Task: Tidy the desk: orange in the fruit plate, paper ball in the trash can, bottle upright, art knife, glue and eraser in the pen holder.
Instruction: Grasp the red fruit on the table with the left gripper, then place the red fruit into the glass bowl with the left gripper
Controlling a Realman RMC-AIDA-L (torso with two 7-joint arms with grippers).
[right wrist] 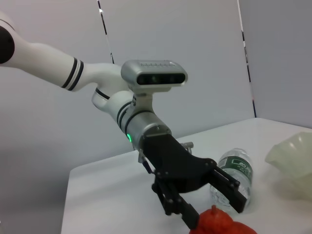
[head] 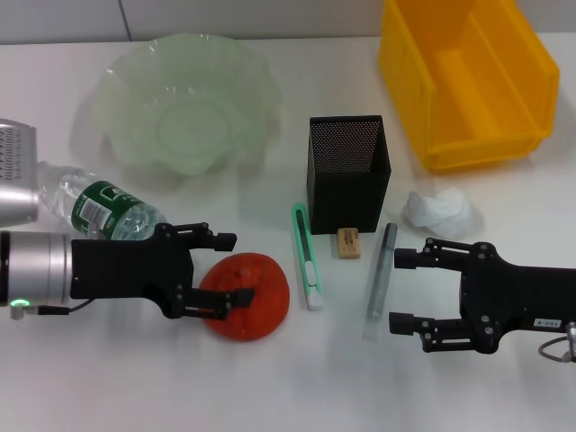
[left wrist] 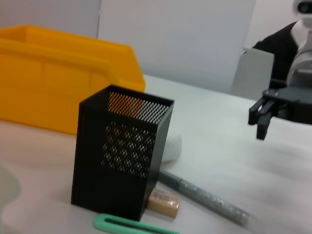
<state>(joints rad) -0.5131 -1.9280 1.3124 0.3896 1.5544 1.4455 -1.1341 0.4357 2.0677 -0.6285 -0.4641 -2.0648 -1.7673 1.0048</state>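
Note:
The orange (head: 256, 301) lies on the desk (head: 297, 378) in front of the fallen bottle (head: 108, 209). My left gripper (head: 229, 268) is open at the orange's left side, its near fingertip over the fruit; the right wrist view shows the left gripper (right wrist: 212, 204) just above the orange (right wrist: 222, 223). The pen holder (head: 349, 171) stands mid-desk, with the eraser (head: 349, 243), art knife (head: 306, 256) and glue (head: 378, 270) lying before it. The paper ball (head: 441, 209) lies right of the holder. My right gripper (head: 398, 290) is open beside the glue, apart from it.
The fruit plate (head: 184, 99) sits at the back left and the trash can (head: 468, 81) at the back right. The left wrist view shows the pen holder (left wrist: 122, 161), eraser (left wrist: 163, 202), glue (left wrist: 204, 197) and the right gripper (left wrist: 261, 114) farther off.

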